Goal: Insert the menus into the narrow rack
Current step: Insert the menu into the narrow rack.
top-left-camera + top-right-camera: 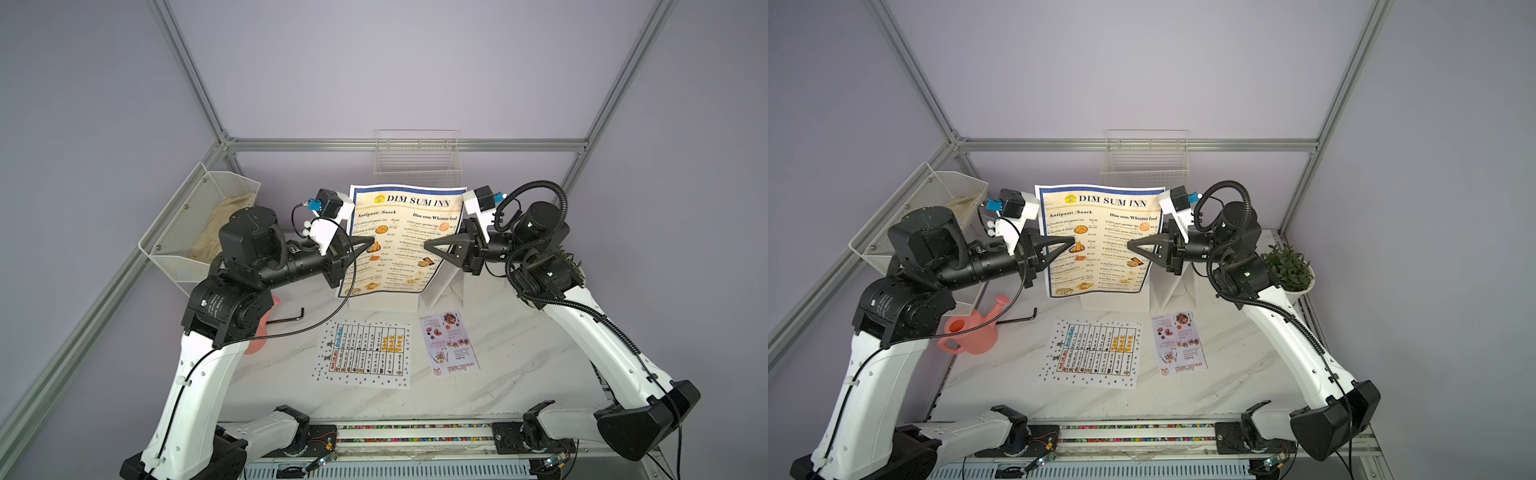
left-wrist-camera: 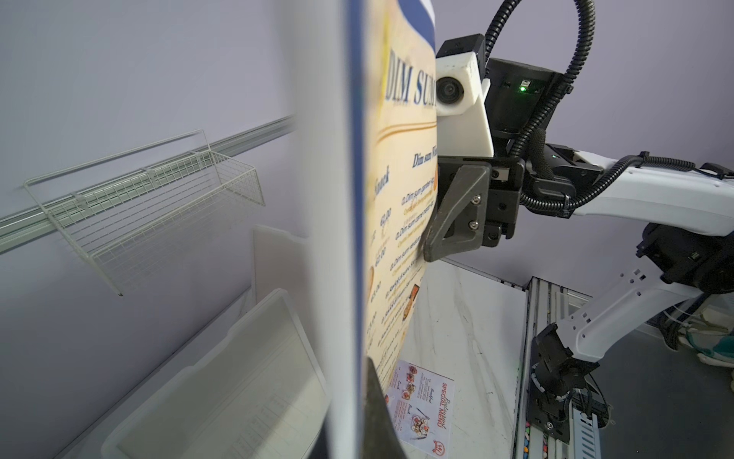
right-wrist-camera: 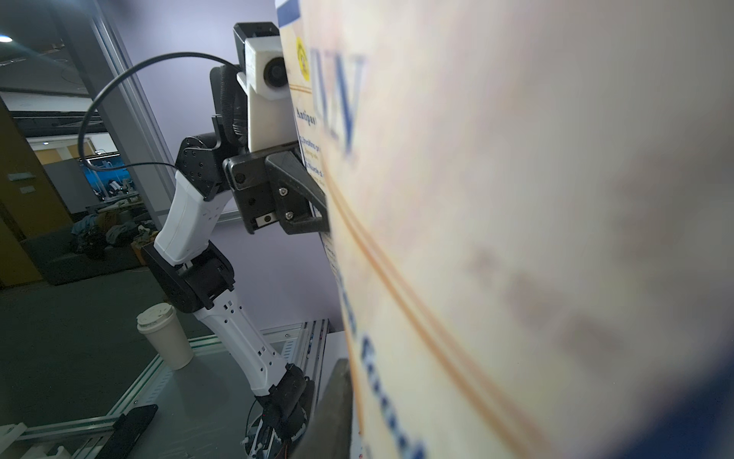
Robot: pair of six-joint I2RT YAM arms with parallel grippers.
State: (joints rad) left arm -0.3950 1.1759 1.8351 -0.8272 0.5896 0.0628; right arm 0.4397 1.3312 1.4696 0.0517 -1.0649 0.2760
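White marble table (image 1: 519, 353) with grid menu (image 1: 365, 353), leaflet (image 1: 449, 343), hex key (image 1: 286, 318).

Three menus (image 1: 405, 241) (two racks (image 1: 417, 160))

A robotics lab cell: aluminium framing (image 1: 199, 95) and lilac panels enclose a marble-look table (image 1: 511, 365); beyond the framing, an open-plan office.

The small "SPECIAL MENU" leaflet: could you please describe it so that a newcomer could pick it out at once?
Start at the marble table, in front of the big DIM SUM INN menu held upright. Two sheets lie flat there, side by side and apart. The SPECIAL MENU leaflet is the smaller, narrower one with food photos, nearer the right arm; its neighbour, the grid menu, is wider, with a table and dotted edge.
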